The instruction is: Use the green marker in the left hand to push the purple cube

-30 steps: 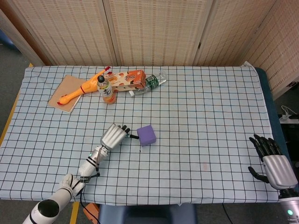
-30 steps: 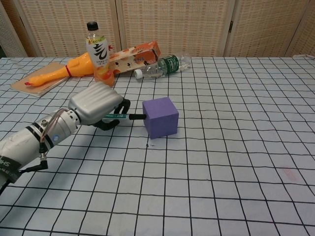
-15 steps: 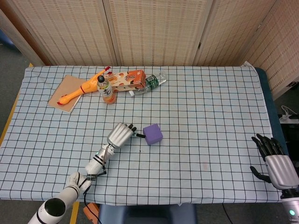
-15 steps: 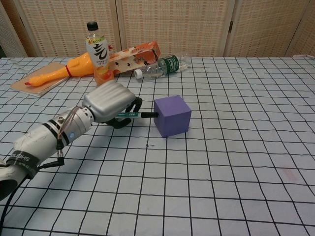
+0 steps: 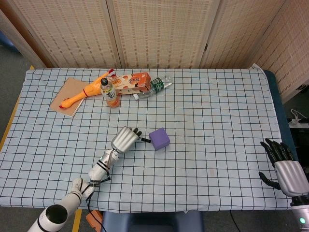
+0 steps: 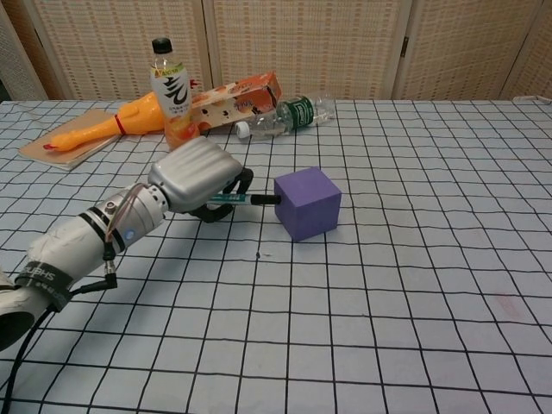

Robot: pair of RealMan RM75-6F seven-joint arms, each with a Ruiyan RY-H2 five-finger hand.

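— Near the desk's middle, what do you see?
— I see the purple cube, matte with crisp edges, on the checked cloth. My left hand curls around the green marker, its dark tip touching the cube's side.
— And your right hand?
— Fingers spread, holding nothing, at the desk's edge.

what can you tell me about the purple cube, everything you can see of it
The purple cube is a plain, matte, solid-coloured block, foam-like in look, with sharp edges and no markings. It sits flat on the checked tablecloth near the table's middle, turned slightly off the grid lines. The dark tip of the green marker, held by the left robot hand, meets its left face. Nothing else touches it.
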